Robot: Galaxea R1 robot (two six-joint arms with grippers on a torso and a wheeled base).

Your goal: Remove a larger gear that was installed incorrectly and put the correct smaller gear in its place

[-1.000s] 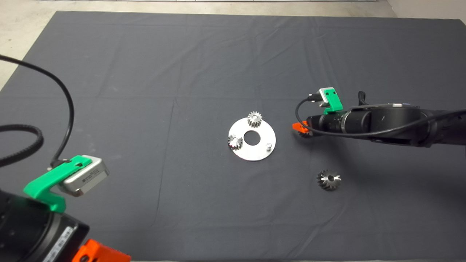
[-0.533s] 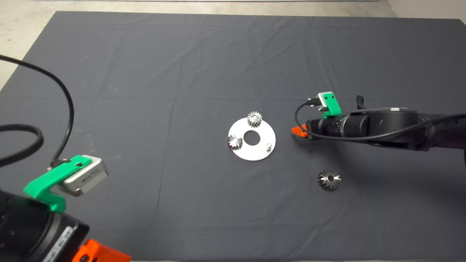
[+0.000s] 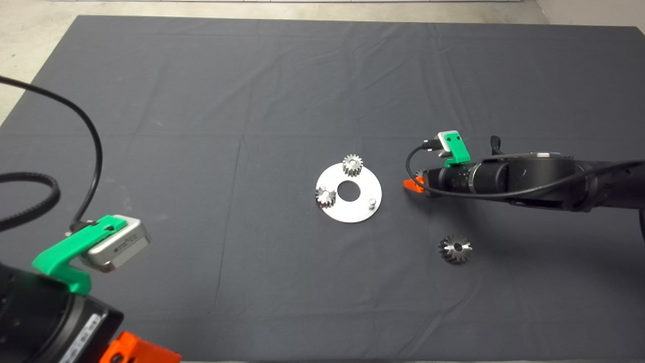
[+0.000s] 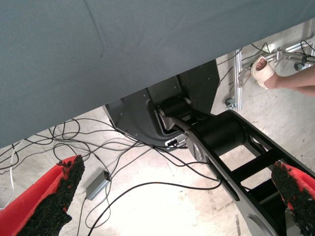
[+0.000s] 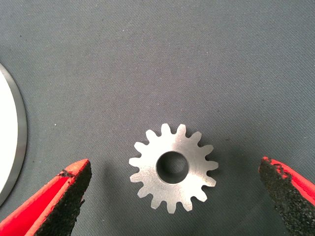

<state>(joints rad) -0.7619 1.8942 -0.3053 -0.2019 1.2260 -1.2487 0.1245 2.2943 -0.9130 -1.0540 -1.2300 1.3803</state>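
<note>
**Right gripper spread above the smaller gear; left arm parked**

While parked at the mat's lower left corner, the left gripper (image 4: pixel 167 196) has its two red fingers wide apart with nothing between them; its wrist view takes in the mat's (image 3: pixel 201 101) hanging edge, a black robot base (image 4: pixel 216 137), loose cables on a pale floor, and a person's foot in a light shoe (image 4: pixel 263 71) beyond the frame.

Item, centre of mat: a round silver plate (image 3: pixel 352 209) with a centre hole, carrying two bright silver gears (image 3: pixel 353 165) at the rim farthest from the right gripper, and a short bare peg (image 3: pixel 372 203) on the side nearest that gripper.

Item, right of plate: the right arm reaches in level from the right edge, wrist turned downward, the right gripper (image 5: pixel 172 189) just beside the plate. Its fingers (image 5: pixel 64 196) are released and spread, clear of the smaller gear (image 5: pixel 173 167), which lies flat on the mat between them, untouched; the plate's edge shows to one side in this wrist view.

Item, nearer the table's front edge than the right gripper: the larger gear (image 3: pixel 455 248), flat on the mat, well apart from the plate.

Surface: dark grey cloth, lightly creased; pale floor at the far edge.
</note>
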